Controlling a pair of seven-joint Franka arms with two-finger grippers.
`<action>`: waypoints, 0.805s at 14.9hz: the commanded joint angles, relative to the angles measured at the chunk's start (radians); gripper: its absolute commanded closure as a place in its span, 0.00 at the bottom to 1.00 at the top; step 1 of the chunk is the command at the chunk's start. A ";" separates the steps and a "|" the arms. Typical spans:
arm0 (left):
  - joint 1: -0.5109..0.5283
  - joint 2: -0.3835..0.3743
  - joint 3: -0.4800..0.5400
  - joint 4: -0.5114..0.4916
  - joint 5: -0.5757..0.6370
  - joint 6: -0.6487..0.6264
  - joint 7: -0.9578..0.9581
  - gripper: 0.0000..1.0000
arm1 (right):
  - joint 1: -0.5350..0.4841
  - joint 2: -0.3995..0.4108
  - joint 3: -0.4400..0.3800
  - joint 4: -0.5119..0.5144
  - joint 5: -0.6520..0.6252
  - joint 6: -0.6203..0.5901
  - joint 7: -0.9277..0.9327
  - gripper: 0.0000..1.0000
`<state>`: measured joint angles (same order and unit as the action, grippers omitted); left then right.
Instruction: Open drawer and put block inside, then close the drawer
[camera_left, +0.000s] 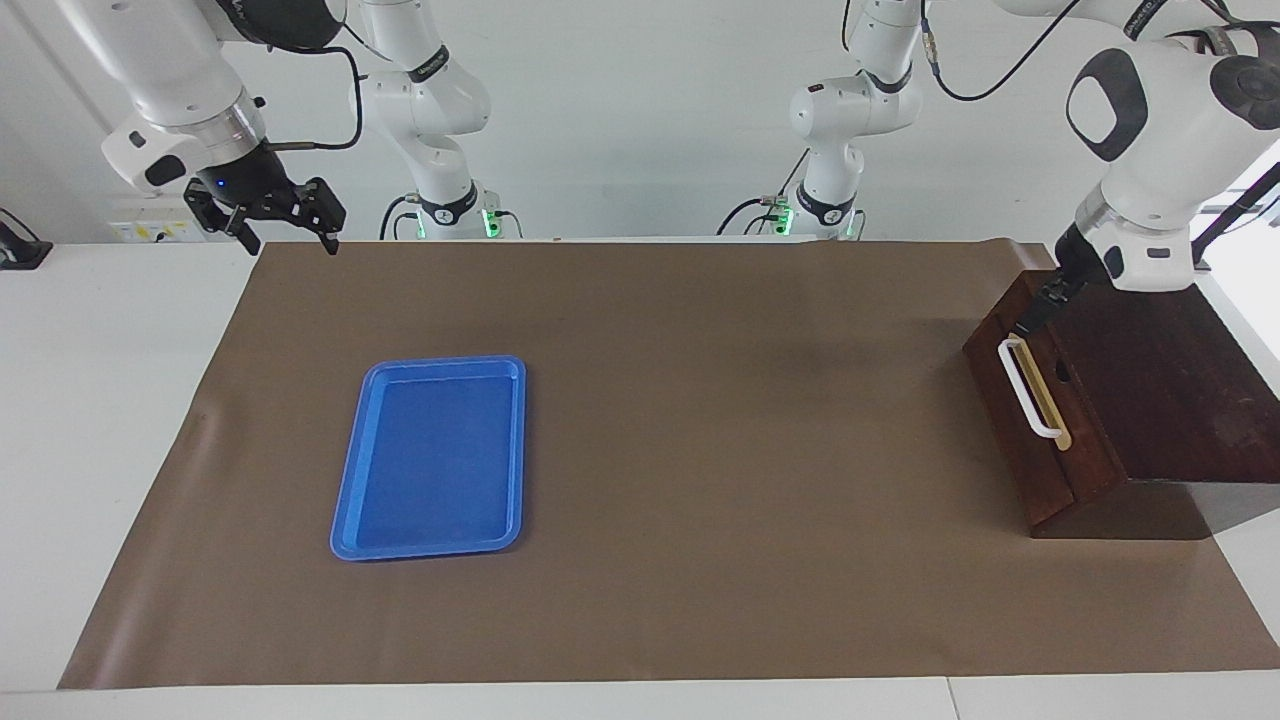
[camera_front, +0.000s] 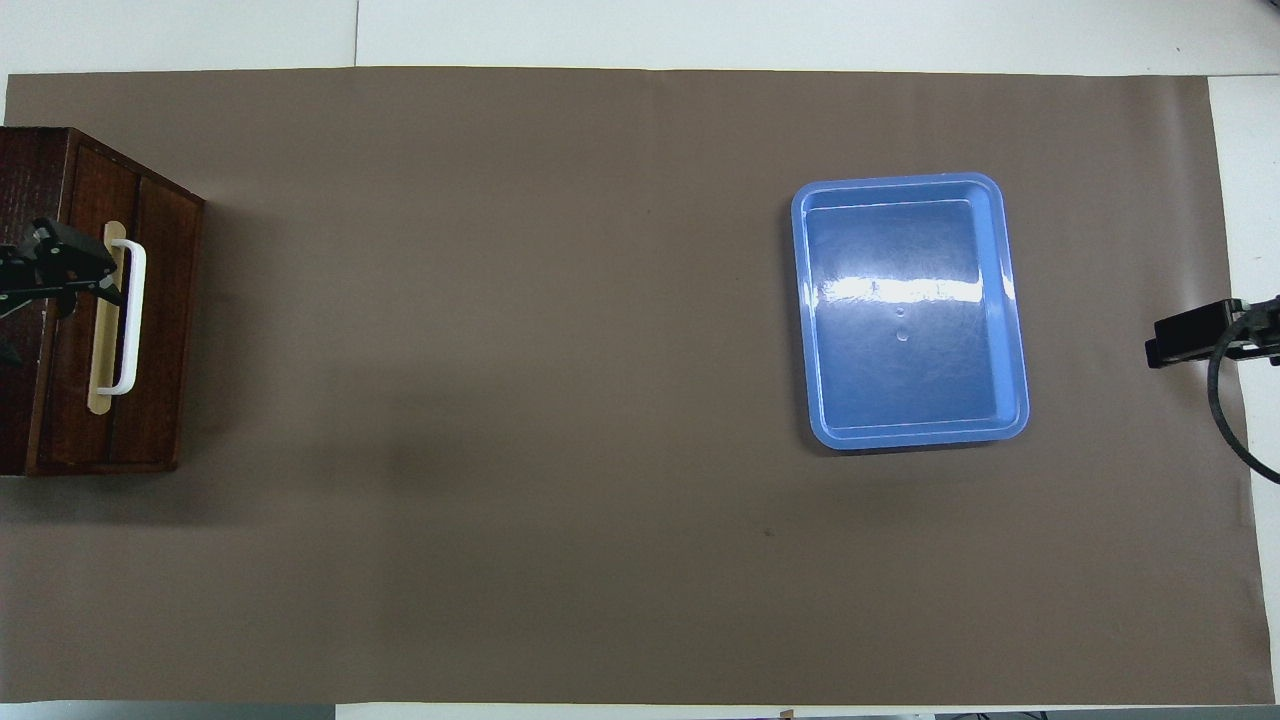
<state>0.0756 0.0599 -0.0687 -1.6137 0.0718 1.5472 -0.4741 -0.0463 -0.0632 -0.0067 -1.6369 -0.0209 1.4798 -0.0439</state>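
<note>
While the right end effector (camera_left: 288, 236) hangs with its fingers spread wide and empty over the edge of the brown paper mat (camera_left: 750, 450) at the right arm's end of the white worktop (camera_left: 120, 400), a blue rectangular plastic tray (camera_left: 430, 460) lies flat on the mat, well inside its edges. A broad bare stretch of mat separates the tray from the dark reddish-brown wooden box (camera_left: 1170, 390), which sits at the mat's edge at the left arm's end. The drawer (camera_left: 1030, 475) is pushed in flush with the box. The left end effector (camera_left: 1040, 308), fingers apart and holding nothing, is close to the white bar handle (camera_left: 1030, 390); contact cannot be judged.
</note>
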 joint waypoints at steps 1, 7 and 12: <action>-0.026 -0.043 0.010 -0.041 -0.017 -0.029 0.123 0.00 | -0.012 -0.003 0.005 -0.003 0.012 -0.006 0.009 0.00; -0.126 -0.083 0.026 -0.083 -0.017 -0.027 0.198 0.00 | -0.015 -0.032 0.008 -0.001 0.012 -0.006 0.010 0.00; -0.108 -0.123 0.030 -0.101 -0.032 -0.062 0.331 0.00 | -0.011 -0.037 0.010 -0.009 0.012 -0.009 0.012 0.00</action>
<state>-0.0435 -0.0201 -0.0433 -1.6836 0.0630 1.4973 -0.2118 -0.0463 -0.0878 -0.0065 -1.6344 -0.0209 1.4798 -0.0439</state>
